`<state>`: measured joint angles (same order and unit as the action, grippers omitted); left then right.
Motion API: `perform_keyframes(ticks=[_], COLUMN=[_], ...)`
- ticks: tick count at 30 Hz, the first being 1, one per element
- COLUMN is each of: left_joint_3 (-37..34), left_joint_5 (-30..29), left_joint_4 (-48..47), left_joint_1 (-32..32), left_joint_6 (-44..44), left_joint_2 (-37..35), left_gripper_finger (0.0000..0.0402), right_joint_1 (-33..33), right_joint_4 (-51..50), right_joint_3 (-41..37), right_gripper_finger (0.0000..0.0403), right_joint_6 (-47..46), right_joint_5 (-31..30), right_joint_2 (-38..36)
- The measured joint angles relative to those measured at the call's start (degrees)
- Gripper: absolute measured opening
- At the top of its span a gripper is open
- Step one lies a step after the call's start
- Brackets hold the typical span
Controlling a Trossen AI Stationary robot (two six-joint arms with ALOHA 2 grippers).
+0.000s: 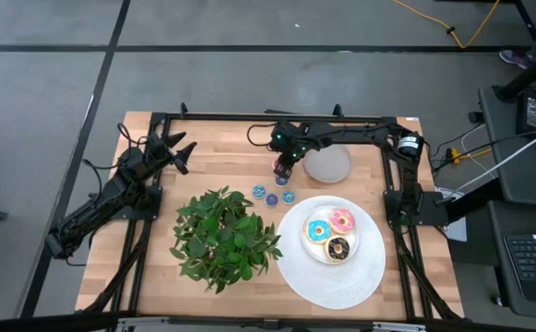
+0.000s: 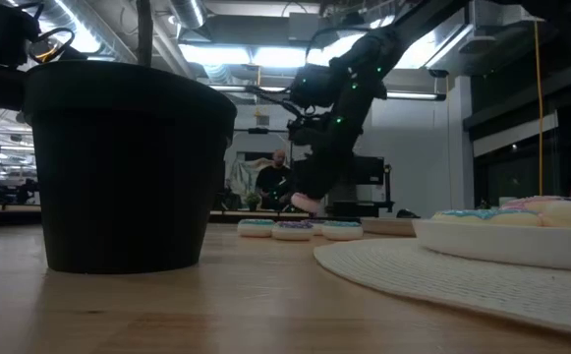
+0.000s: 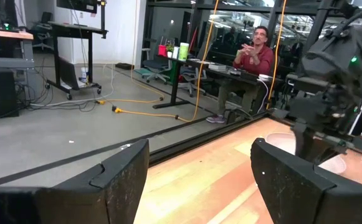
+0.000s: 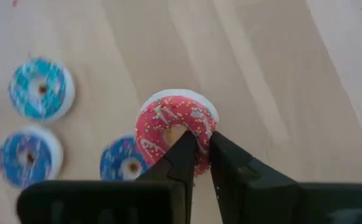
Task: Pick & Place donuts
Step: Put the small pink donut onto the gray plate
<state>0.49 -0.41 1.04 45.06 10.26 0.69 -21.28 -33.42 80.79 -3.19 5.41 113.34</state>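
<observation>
Left gripper (image 1: 183, 153) sits idle at the left of the high view over the table's (image 1: 212, 157) upper-left part, fingers spread wide, holding nothing. Leafy potted plant (image 1: 223, 232) in the lower centre. Just right of the plant's top, four small blue donuts (image 1: 272, 195) lie in a cluster on the wood. Directly above them in the frame, right gripper (image 1: 282, 169) points down, fingers pinched on the rim of a red sprinkled donut (image 4: 176, 127); wrist view shows the tips clamped on its edge, one in the hole. Grey round dish (image 1: 327, 163) just right of that gripper. Lower right, white plate (image 1: 332, 269) carries a blue-iced donut (image 1: 318, 231), a pink one (image 1: 342, 219) and a dark brown one (image 1: 339, 247), touching each other.
</observation>
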Motion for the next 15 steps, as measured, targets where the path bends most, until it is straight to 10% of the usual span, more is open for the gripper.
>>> perform_keyframes(ticks=[15], left_joint_3=[0.0], left_joint_5=[0.0], left_joint_4=[0.0], left_joint_1=[0.0], left_joint_6=[0.0], left_joint_2=[0.0], left_gripper_finger=[0.0270], right_joint_1=[-1.2], right_joint_4=[-19.6], right_joint_3=[0.0], right_gripper_finger=[0.0049], right_joint_6=[8.7], right_joint_5=[-5.8], right_joint_2=[-3.5])
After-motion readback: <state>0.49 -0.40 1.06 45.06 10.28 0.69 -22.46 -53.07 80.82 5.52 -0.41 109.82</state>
